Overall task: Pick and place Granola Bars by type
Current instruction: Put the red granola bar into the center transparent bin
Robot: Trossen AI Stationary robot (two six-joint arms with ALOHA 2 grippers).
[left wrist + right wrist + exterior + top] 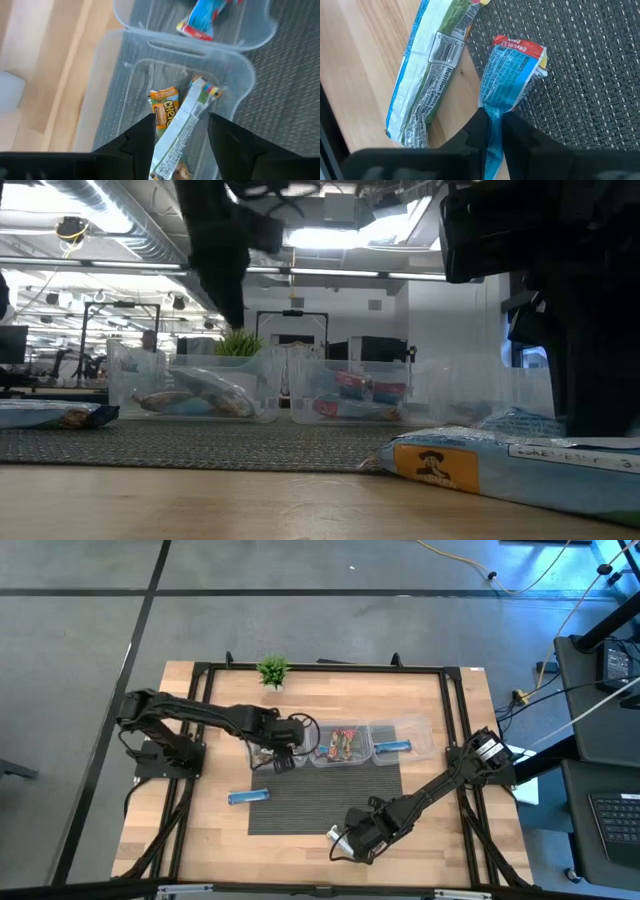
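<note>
Nearest wrapper (low view): a blue-and-white bar (pixel 520 465) with an orange label lies on the wooden table (pixel 200 505) right before the lens; behind it my right arm rises as a dark mass. Farther back stand three clear bins (pixel 190 385) on the grey mat (pixel 200 442), and another blue bar (pixel 50 415) lies at the mat's far left.

High view, right gripper (pixel 350 840): I sit at the near edge of the mat (pixel 300 805), low over the wood, where pale wrappers show beside my fingers.

High view, left gripper (pixel 280 752): I hang over the leftmost bin (pixel 270 755). The middle bin (pixel 343 745) holds red-brown bars; the right bin (pixel 400 740) holds a blue bar (pixel 392 748). A lone blue bar (pixel 248 797) lies on the wood left of the mat. A small green plant (pixel 272 670) stands at the far edge.

Left wrist view: my fingers (pixel 140 142) stand part open astride a silvery-white bar (pixel 182 132), with gaps both sides; it leans over an orange-labelled bar (pixel 162 107) inside the bin. Whether I touch it cannot be told.

Right wrist view: my fingers (pixel 520 132) are pinched on the tail of a blue bar with a red end (pixel 509 75), lying on the mat. Just beside it a blue-and-white bar (pixel 430 75) rests on the wood.
</note>
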